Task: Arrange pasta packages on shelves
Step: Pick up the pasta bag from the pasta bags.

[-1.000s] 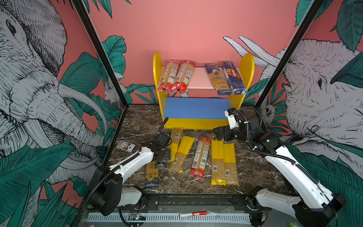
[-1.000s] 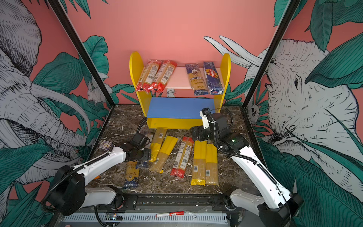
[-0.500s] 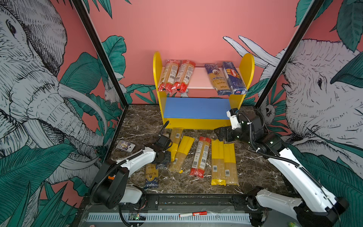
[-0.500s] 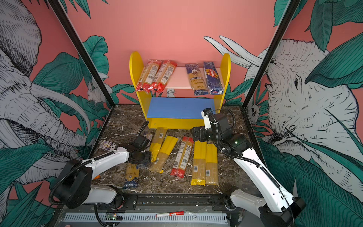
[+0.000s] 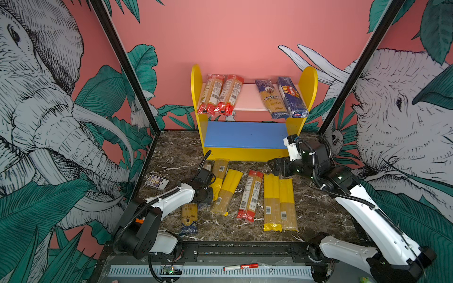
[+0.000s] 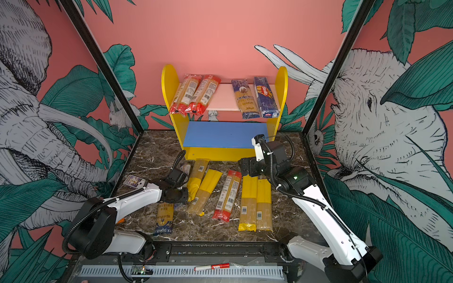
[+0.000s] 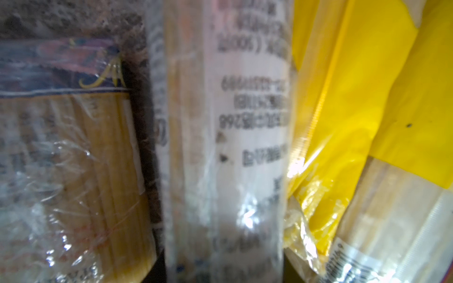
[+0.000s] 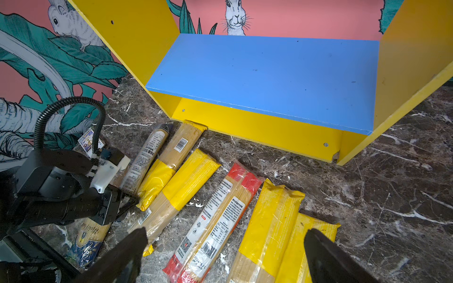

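Observation:
The shelves (image 5: pixel 245 154) stand at the back. Their pale upper board holds two red-ended pasta packages (image 5: pixel 220 94), a dark blue pack (image 5: pixel 270 98) and a Barilla box (image 5: pixel 291 96); the blue lower board (image 8: pixel 269 73) is bare. My left gripper (image 5: pixel 204 196) is low on the table, shut on a slim clear pack with a white label (image 7: pixel 232 147), beside a dark blue pack (image 7: pixel 68 147). Half-yellow packs (image 5: pixel 226 193), a red-ended pack (image 5: pixel 251 196) and two yellow ones (image 5: pixel 279 204) lie in a row. My right gripper (image 8: pixel 225 254) hovers open above them.
A playing card (image 5: pixel 157 182) lies at the table's left side. A red-and-white marker pen (image 5: pixel 241 266) rests on the front rail. Painted walls and black corner posts (image 5: pixel 127 66) close in the sides and back.
My left gripper has dropped onto the slim pack and its jaws have closed on it. The right arm has shifted only slightly and stays open.

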